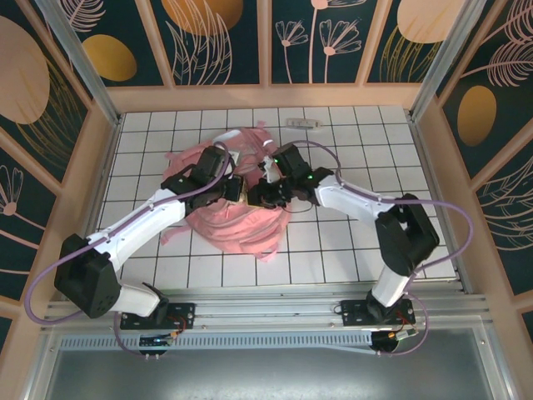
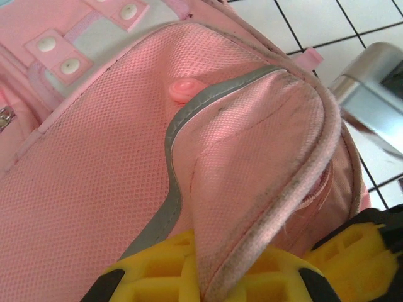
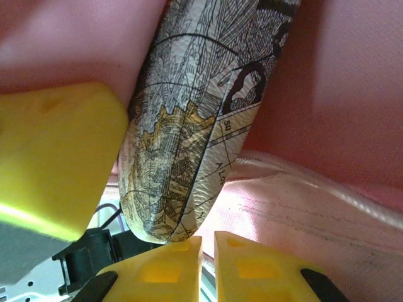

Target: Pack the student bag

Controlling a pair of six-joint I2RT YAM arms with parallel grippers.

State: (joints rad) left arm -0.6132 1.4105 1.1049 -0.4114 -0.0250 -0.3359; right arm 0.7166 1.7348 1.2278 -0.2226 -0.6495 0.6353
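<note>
Nearest in the top view are the left arm's base (image 1: 158,315) and the right arm's base (image 1: 375,312), bolted at the near edge of the white tiled table (image 1: 350,242). Both arms reach inward over the student bag (image 1: 225,229), which lies crumpled left of the table's middle with its straps spilling toward the bases. The left gripper (image 1: 236,190) and right gripper (image 1: 255,197) meet just beside each other above the bag's top. A small white object (image 1: 303,122) lies well apart at the far edge.

From the left wrist, the left gripper (image 2: 201,277) is pinched tight on the piped rim of the student bag (image 2: 113,176), the fabric running down between its yellow fingers. A finger of the right gripper (image 2: 359,251) stands just beside it.

From the right wrist, the right gripper (image 3: 208,251) has its fingers drawn nearly together, with nothing seen in the thin slit between them. A map-printed case (image 3: 189,126) stands tilted just above them, against the student bag's pink fabric (image 3: 340,94).
</note>
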